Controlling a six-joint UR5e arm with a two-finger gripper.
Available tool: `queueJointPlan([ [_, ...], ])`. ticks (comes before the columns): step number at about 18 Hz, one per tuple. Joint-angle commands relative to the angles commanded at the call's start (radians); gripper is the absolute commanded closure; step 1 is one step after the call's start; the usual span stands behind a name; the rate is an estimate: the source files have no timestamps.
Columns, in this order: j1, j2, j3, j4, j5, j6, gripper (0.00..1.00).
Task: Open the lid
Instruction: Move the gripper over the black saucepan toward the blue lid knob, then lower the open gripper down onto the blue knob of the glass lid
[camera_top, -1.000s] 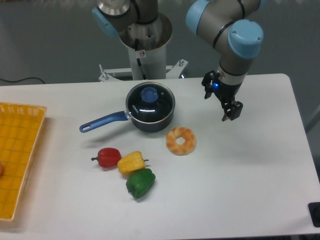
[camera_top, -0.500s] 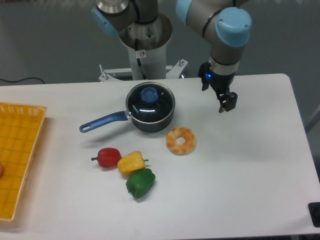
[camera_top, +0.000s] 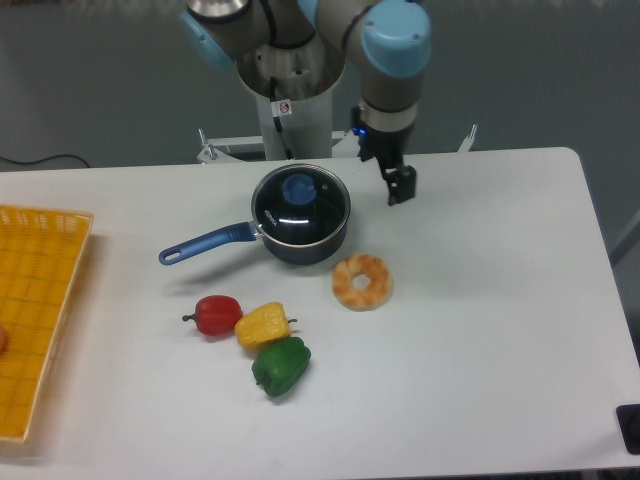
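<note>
So the lid (camera_top: 299, 203) is sitting flat on the dark blue saucepan (camera_top: 305, 243), blue knob (camera_top: 297, 188) up, a bit back of the table's (camera_top: 500, 330) middle, toward the far edge. The pan's long handle (camera_top: 205, 243) sticks out toward the left edge. The gripper (camera_top: 401, 186) hangs above the table just right of the pan, not touching it or the lid. It has nothing in it, but from this angle I honestly can't tell how wide the fingers are spread. Just in front of the pan, a little to the right, there's a ring-shaped pastry (camera_top: 362, 281). Closer to the front edge sit three peppers bunched together: red (camera_top: 216, 315), yellow (camera_top: 263, 324), green (camera_top: 281, 366). A yellow basket (camera_top: 40, 300) sits at the left edge.
</note>
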Motion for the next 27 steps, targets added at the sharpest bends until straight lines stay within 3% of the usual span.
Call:
queueJointPlan([
  [3, -0.026, 0.003, -0.034, 0.012, -0.002, 0.006, 0.00],
  [9, -0.061, -0.003, -0.035, 0.015, -0.003, 0.034, 0.00],
  [19, -0.080, 0.002, -0.055, 0.005, -0.003, 0.198, 0.00],
  [27, -0.150, -0.002, -0.065, 0.005, 0.002, 0.206, 0.00],
])
